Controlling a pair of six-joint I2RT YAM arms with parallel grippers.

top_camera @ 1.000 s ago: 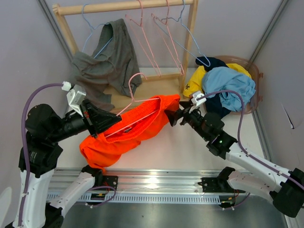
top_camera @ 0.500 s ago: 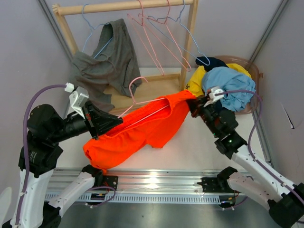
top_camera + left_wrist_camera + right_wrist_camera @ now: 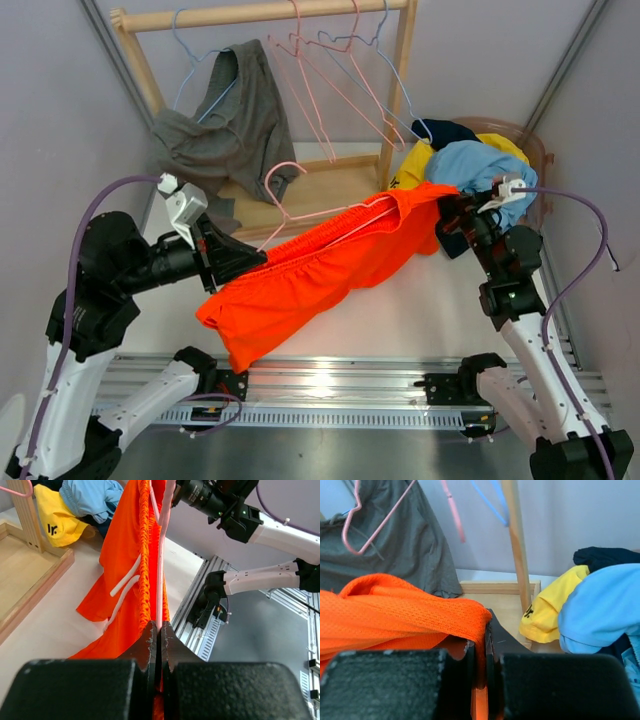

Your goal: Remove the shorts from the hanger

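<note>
Orange shorts (image 3: 320, 275) are stretched between both grippers in front of the rack (image 3: 398, 90), on the pink hanger (image 3: 283, 185). Left gripper (image 3: 248, 262) is clamped tight on the hanger bar at the waistband. Right gripper (image 3: 447, 212) is pinched closed on the shorts' other end, right of the rack. Grey shorts (image 3: 235, 120) hang on the rack's left end. Yellow shorts (image 3: 408, 170), light blue shorts (image 3: 480, 165) and navy shorts (image 3: 447, 130) are piled in a basket (image 3: 541, 160) right of the rack.

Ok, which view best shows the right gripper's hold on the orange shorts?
Right wrist: the right gripper is shut on the edge of the orange shorts, close up. Top external shows it small; left wrist shows only the arm beyond the cloth.
</note>
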